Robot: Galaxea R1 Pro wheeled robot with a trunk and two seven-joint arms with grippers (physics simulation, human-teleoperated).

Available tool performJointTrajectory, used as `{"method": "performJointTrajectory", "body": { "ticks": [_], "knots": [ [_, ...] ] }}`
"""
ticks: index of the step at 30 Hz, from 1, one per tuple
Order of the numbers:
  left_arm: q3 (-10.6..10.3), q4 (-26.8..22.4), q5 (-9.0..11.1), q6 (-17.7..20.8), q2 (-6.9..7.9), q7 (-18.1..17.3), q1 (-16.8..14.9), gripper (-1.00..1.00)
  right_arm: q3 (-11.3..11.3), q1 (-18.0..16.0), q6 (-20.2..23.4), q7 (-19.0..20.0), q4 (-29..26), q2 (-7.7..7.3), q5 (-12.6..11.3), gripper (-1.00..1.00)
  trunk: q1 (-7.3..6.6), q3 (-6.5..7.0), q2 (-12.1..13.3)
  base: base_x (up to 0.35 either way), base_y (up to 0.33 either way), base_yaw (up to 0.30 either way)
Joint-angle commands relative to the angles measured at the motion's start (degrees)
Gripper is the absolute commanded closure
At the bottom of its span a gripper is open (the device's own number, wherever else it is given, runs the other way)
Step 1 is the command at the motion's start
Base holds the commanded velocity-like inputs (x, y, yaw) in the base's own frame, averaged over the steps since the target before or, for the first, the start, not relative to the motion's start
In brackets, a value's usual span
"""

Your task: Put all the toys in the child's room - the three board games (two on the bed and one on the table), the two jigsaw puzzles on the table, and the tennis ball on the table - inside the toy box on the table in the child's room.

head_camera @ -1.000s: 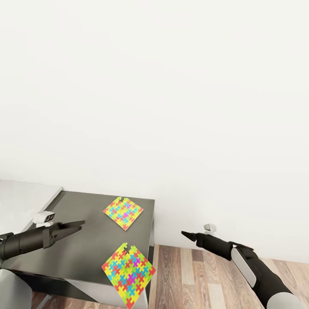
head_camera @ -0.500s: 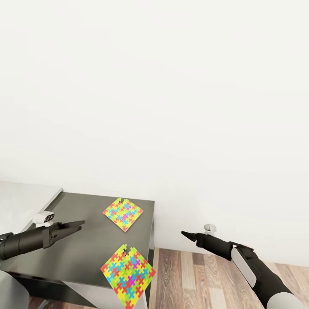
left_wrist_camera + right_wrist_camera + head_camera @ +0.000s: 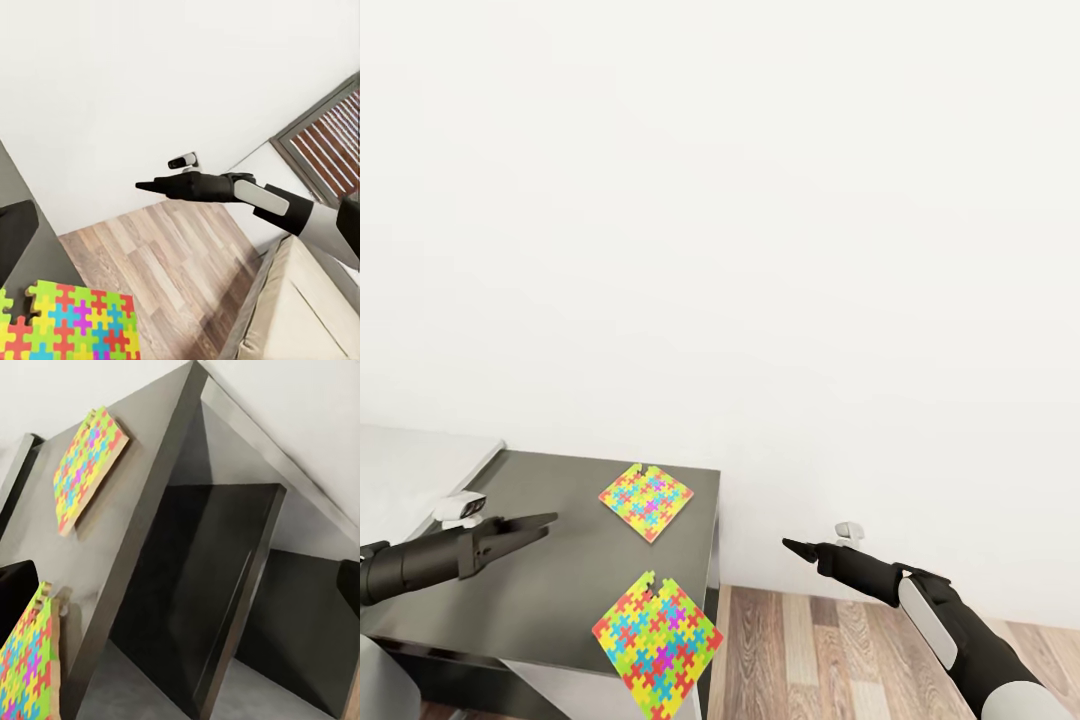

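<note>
**Desk:** At the dark corner of the surface [image 3: 550, 590], what does the head view give us?

**Photographer:** Two jigsaw puzzles lie flat on it. The far puzzle [image 3: 646, 500] sits near the back edge; the near puzzle [image 3: 657, 643] lies at the front corner, and one tip looks to overhang the edge. Each is turned like a diamond, corners pointing toward and away from the robot, the two well apart.

**Desk:** And the arms?

**Photographer:** The left pincer [image 3: 538, 524] hovers above the dark top, its fingers spread wide apart, holding nothing. The right pincer [image 3: 793, 546] hangs off the end of the surface, over the wooden floor [image 3: 840, 650], also spread wide and empty.

**Desk:** Which arm is better placed?

**Photographer:** The left, by my reading. Both puzzles lie to its right, the far one almost straight ahead of its tips, the near one closer to the robot's body. The right pincer is about as near the front puzzle but stands outside the surface's edge.

**Desk:** What does the next move call for?

**Photographer:** Probably moving to a puzzle first, then getting under a thin flat sheet; the overhanging corner looks the easiest purchase. The toy box is out of frame, so I cannot say which way the carry goes.
</note>
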Motion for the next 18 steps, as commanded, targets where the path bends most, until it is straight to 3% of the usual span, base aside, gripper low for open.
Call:
{"method": "performJointTrajectory", "body": {
  "ticks": [1,6,10,13,16,18],
  "knots": [
    [0.01,-0.19,0.06,0.6,0.01,-0.52,-0.02,-1.0,0.15,-0.04,0.47,-0.1,-0.03,-0.06,-0.6,-1.0,0.23,-0.15,-0.46,0.0,0.0,0.0],
    [0.35,-1.48,0.05,0.58,0.42,-6.25,0.1,-1.0,0.11,-0.04,0.52,-0.06,-0.11,-0.11,-0.64,-1.0,1.33,-0.57,-2.46,0.0,0.0,0.0],
    [1.88,-1.93,0.15,1.06,0.34,-6.25,0.1,-1.0,0.09,-0.04,0.55,-0.04,-0.22,-0.15,-0.66,-1.0,2.21,-0.91,-4.07,0.0,0.0,0.0],
    [1.9,-2.09,0.19,2.76,-0.03,-6.25,-0.16,-1.0,0.12,-0.04,0.54,-0.15,-0.21,-0.09,-0.63,-1.0,2.87,-1.16,-5.27,0.0,0.0,0.0],
    [0.92,-2.16,0.13,3.98,-1.28,-6.25,-0.32,-1.0,0.14,-0.04,0.55,-0.32,-0.21,-0.07,-0.61,-1.0,3.53,-1.41,-6.47,0.0,0.0,0.0],
    [-0.02,-2.2,0.0,4.5,-2.96,-6.25,-0.47,-1.0,0.14,-0.04,0.55,-0.42,-0.19,-0.06,-0.61,-1.0,3.75,-1.4,-6.87,0.0,0.0,0.0]
  ]
}}
